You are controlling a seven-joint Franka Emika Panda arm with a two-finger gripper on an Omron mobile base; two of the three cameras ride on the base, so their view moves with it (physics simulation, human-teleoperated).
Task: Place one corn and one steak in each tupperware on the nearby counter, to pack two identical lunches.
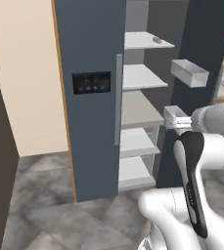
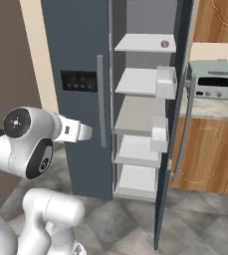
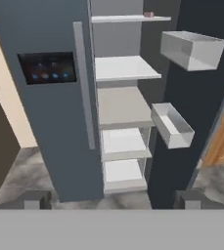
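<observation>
A small dark red steak (image 3: 148, 14) lies on the top shelf of the open fridge, also seen as the steak (image 1: 157, 40) and the steak (image 2: 165, 44). My gripper (image 3: 112, 200) is open with nothing between its fingers. It hangs well back from the fridge and faces the shelves from about middle-shelf height. A strip of the beige counter (image 2: 210, 108) runs to the right of the fridge, over brown cabinet doors. A tupperware with yellow and red food in it is on the counter at the right edge of view.
The fridge's left door (image 3: 47, 97) is shut and carries a dark display panel. Its right door (image 2: 172, 149) stands open toward me, with two pale door bins (image 3: 191, 49) (image 3: 172, 124). A pale-green toaster oven (image 2: 215, 79) sits on the counter. The floor is grey tile.
</observation>
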